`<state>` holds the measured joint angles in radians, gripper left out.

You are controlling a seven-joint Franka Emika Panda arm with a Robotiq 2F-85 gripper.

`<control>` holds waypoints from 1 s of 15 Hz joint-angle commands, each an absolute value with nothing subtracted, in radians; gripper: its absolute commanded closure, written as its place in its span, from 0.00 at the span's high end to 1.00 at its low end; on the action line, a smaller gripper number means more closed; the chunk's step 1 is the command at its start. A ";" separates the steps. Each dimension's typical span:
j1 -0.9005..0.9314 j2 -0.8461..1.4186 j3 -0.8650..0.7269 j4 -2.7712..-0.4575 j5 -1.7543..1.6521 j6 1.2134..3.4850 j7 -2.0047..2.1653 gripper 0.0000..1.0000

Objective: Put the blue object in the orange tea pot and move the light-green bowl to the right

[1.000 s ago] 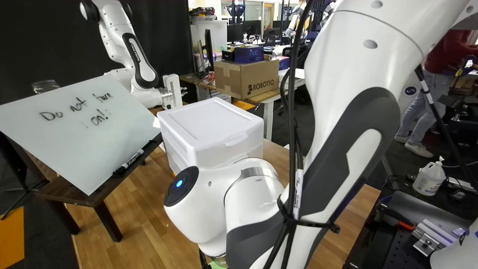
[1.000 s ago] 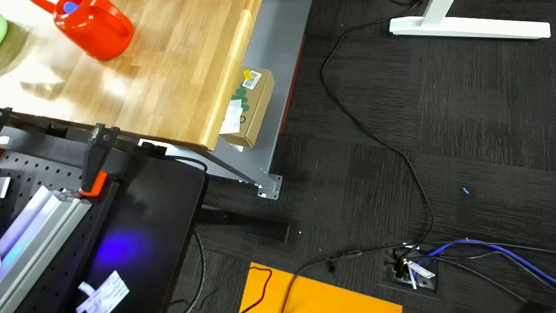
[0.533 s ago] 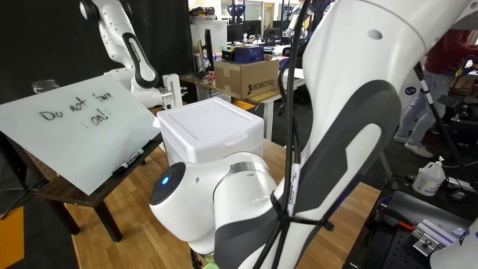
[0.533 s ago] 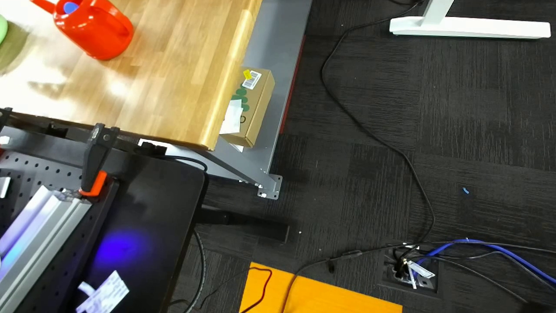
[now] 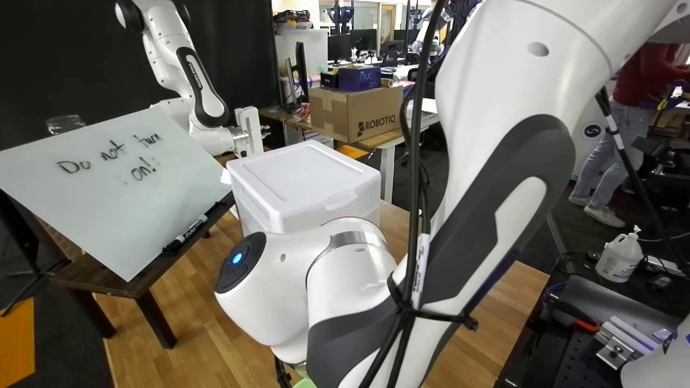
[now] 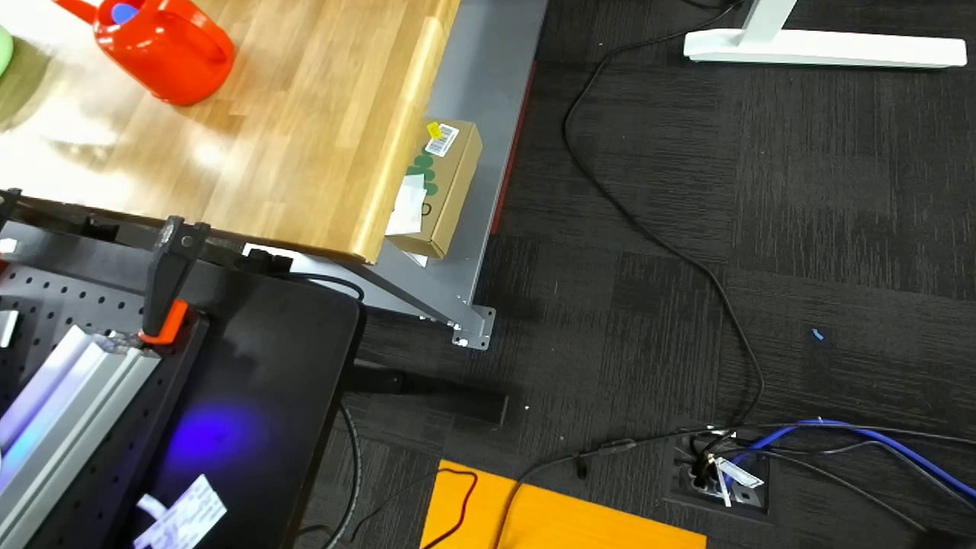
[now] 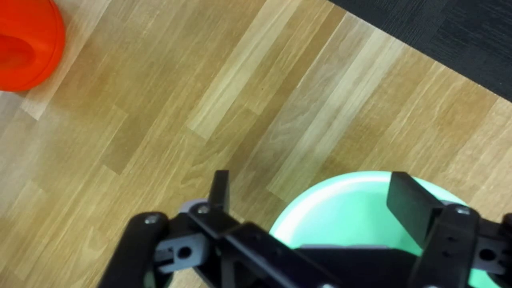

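The orange tea pot [image 6: 171, 65] stands upright on the wooden table in an exterior view. The blue object [image 6: 124, 13] shows as a small blue patch in its top opening. Part of the tea pot is also at the upper left of the wrist view [image 7: 30, 44]. The light-green bowl [image 7: 352, 212] is below my gripper [image 7: 310, 186] in the wrist view, its near part hidden by the gripper. My gripper is open. One finger is over the bowl; the other is left of it, over the table. Only slivers of the bowl show in both exterior views [image 5: 305, 383] [image 6: 4, 49].
A white drawer unit [image 5: 307, 183] stands on the table beyond the arm. A whiteboard [image 5: 113, 183] leans on a small dark stool [image 5: 102, 285]. Another robot arm [image 5: 199, 91] stands behind. The table edge borders dark floor at the upper right of the wrist view.
The arm has moved left and its wrist slightly up in an exterior view, mostly in the earlier half second. The tea pot, the blue object and the bowl have not visibly moved.
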<state>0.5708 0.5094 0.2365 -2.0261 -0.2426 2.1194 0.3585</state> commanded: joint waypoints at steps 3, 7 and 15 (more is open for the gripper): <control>0.565 0.508 0.240 -2.033 -0.254 2.169 0.338 1.00; 0.570 0.524 0.228 -2.025 -0.283 2.297 0.318 1.00; 0.576 0.527 0.199 -2.067 -0.279 2.392 0.347 1.00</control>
<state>0.5694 0.5408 0.2051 -2.0440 -0.2708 2.3563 0.3321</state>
